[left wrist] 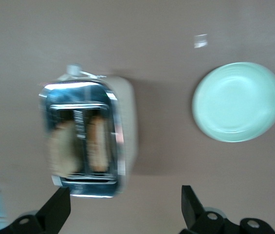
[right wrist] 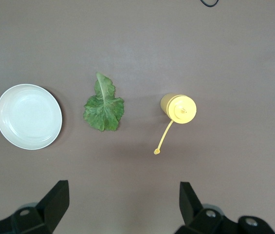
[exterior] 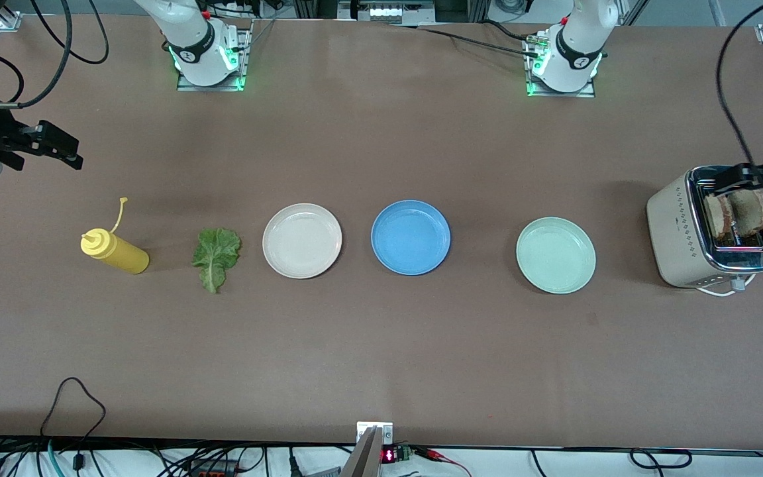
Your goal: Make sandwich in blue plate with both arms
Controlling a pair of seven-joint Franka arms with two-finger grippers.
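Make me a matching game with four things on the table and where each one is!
Things:
1. bread slices
2. lettuce leaf
3. blue plate
4. yellow bottle

Places:
A. between the cream plate and the mint-green plate
B. standing in the toaster slots
C. nearest the right arm's end of the table
D. flat on the table between the yellow bottle and the cream plate

Pairs: 1-B, 2-D, 3-A, 4-C
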